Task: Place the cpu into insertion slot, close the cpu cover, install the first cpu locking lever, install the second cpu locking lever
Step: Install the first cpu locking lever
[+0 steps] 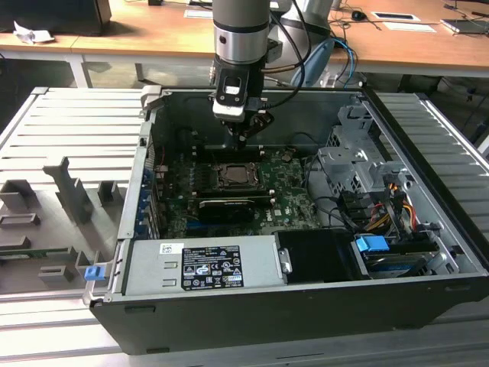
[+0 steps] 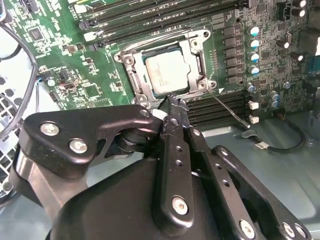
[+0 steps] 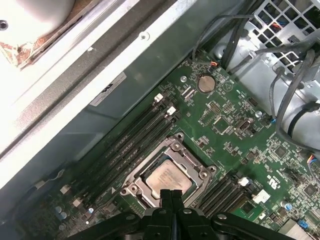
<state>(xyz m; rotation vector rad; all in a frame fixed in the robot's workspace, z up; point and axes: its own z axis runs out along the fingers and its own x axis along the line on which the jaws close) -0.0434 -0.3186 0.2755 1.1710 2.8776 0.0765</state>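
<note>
Silvery-beige metal tops your small square cpu (image 2: 167,72), seated under the silver-grey windowed cpu cover (image 2: 131,75). Your black gripper (image 2: 173,105) sits pinched closed, empty, beside it. Likely light, stiff, fragile: hold its sides.

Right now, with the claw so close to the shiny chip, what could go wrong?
The gripper is right at the edge of the metal frame, so a slip might scratch the chip or the green board. The thin lever sticks out sideways and might bend if pushed crooked.
</note>
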